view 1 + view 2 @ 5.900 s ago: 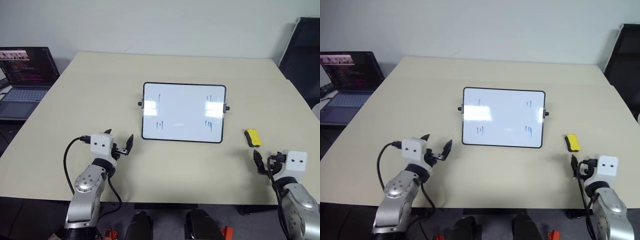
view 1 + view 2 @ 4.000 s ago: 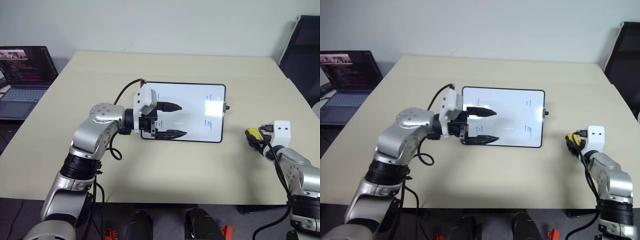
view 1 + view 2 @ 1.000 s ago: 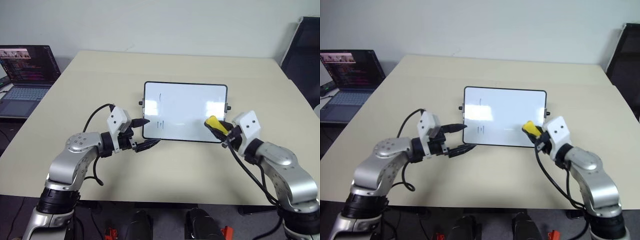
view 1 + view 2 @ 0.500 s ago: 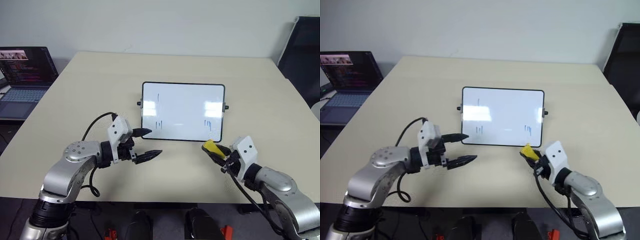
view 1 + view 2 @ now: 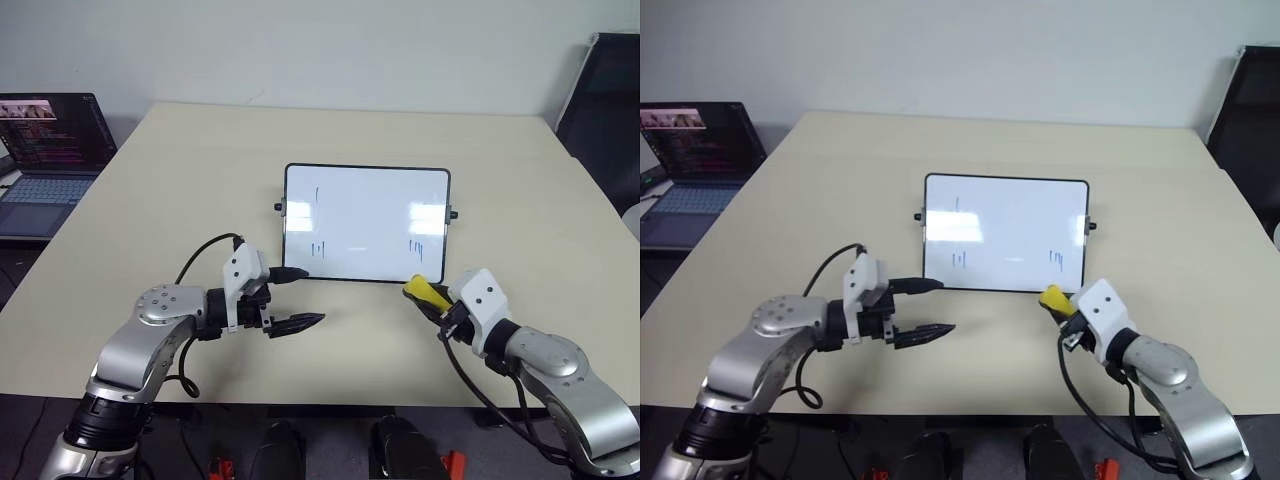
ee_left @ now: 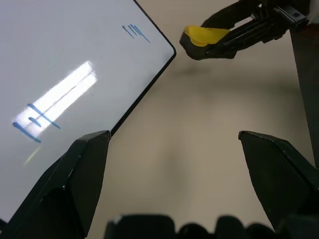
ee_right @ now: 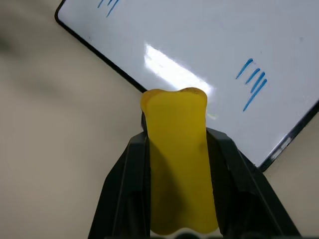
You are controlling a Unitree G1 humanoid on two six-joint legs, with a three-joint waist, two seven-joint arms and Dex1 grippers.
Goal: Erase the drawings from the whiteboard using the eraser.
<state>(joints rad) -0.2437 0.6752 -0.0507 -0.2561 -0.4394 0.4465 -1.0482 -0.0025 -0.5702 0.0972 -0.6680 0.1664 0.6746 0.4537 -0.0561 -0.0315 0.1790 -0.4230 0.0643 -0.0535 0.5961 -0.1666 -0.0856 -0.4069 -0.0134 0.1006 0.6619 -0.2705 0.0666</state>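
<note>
Whiteboard (image 5: 366, 222), glossy white, black-framed, awaits: the right gripper (image 5: 428, 297), clamped on the yellow oblong eraser (image 5: 424, 293), should press flat over nearby blue strokes (image 5: 416, 250); the left gripper (image 5: 296, 297) hangs wide open.

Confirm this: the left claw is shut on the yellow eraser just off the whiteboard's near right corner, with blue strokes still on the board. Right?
Wrong arm. The right claw is shut on the yellow eraser, as the right wrist view shows. It is just off the whiteboard's near right corner, with blue strokes still on the board.
</note>
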